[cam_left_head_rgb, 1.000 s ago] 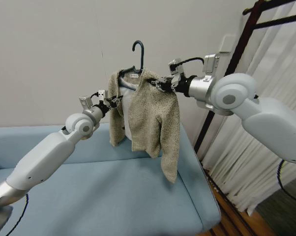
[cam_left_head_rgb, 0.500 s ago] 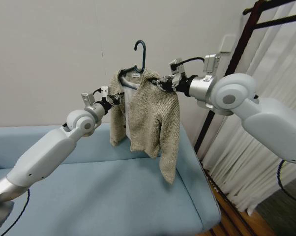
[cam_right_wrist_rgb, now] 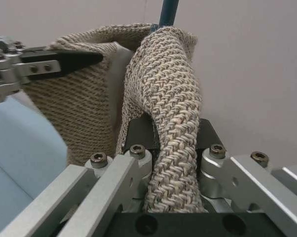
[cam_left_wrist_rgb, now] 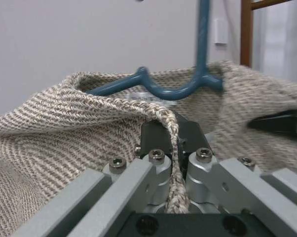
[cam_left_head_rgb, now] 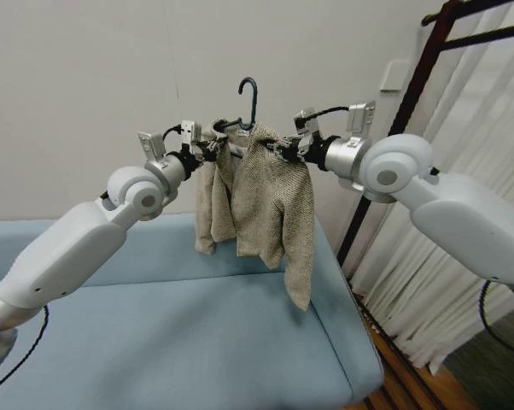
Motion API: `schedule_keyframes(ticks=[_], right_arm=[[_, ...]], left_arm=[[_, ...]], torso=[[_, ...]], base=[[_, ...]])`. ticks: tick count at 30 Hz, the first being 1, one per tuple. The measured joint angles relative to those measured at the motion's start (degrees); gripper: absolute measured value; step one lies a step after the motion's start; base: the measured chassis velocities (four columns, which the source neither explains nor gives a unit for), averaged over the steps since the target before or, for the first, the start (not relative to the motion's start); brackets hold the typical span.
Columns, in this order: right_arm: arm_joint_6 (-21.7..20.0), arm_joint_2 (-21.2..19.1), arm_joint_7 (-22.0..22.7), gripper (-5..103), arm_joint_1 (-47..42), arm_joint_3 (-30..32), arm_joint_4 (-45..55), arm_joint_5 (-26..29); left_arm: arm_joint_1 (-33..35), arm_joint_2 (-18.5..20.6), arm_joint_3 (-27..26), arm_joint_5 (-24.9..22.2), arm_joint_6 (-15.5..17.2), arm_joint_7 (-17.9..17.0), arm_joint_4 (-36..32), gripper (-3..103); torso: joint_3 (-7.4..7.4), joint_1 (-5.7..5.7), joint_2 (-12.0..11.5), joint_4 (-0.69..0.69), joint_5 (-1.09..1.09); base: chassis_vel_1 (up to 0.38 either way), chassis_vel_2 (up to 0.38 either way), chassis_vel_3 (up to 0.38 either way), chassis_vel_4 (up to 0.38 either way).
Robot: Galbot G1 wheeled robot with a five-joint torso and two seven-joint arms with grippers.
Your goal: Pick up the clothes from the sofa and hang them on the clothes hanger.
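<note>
Ahead of me a light blue sofa point(cam_left_head_rgb: 197, 342) runs along a pale wall point(cam_left_head_rgb: 78, 77). To my right a dark wooden clothes rack point(cam_left_head_rgb: 428, 68) stands before white curtains point(cam_left_head_rgb: 483, 137), well apart from the garment. The beige knitted cardigan point(cam_left_head_rgb: 270, 196) hangs in the air above the sofa's back, draped on a dark blue plastic hanger point(cam_left_head_rgb: 250, 98) whose hook points up. Both arms are raised and reach forward toward each other. My left hand point(cam_left_head_rgb: 213, 152) pinches the cardigan's edge at one shoulder, closed on the knit. My right hand point(cam_left_head_rgb: 277, 147) is clamped on the other shoulder, with a thick fold between its fingers point(cam_right_wrist_rgb: 138, 133).
</note>
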Motion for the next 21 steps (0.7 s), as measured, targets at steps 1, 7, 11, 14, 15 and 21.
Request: schedule_keyframes(ticks=[1, 7, 11, 14, 15, 21], right_arm=[[0.0, 0.0, 0.0, 10, 0.0, 0.0, 0.0, 0.0], [0.0, -0.1, 0.6, 10, -0.4, 0.2, -1.0, -0.2], [0.0, -0.2, 1.1, 10, -0.7, 0.3, -1.8, -0.2], [0.0, -0.3, 1.1, 10, -0.8, 0.3, -1.8, -0.2], [0.0, -0.3, 1.1, 10, -0.8, 0.3, -1.8, -0.2], [-0.7, -0.6, 0.6, 10, 0.5, 0.2, -1.4, 0.8]], left_arm=[[0.0, 0.0, 0.0, 0.0, 0.0, 0.0, 0.0, 2], [-0.4, 0.7, 0.2, -0.4, 1.7, 0.1, -3.8, 2], [1.6, 1.7, -0.3, -0.4, 2.5, 0.1, -6.6, 2], [2.9, 2.4, -0.8, -0.3, 3.1, 0.1, -7.4, 2], [3.5, 2.7, -1.1, -0.2, 3.3, 0.2, -7.7, 2], [11.1, 6.6, -5.7, 2.2, 6.0, 1.7, -9.3, 2]], torso=[[0.0, 0.0, 0.0, 0.0, 0.0], [0.0, 0.0, 0.0, -0.01, 0.01], [0.0, 0.0, 0.0, 0.01, -0.01], [0.0, 0.0, 0.0, 0.0, 0.0], [0.0, 0.0, 0.0, -0.01, 0.0], [0.0, 0.0, 0.0, 0.02, -0.02]], base=[[0.0, 0.0, 0.0, 0.0], [0.0, 0.0, 0.0, 0.0], [0.0, 0.0, 0.0, 0.0], [0.0, 0.0, 0.0, 0.0], [0.0, 0.0, 0.0, 0.0], [0.0, 0.0, 0.0, 0.0]])
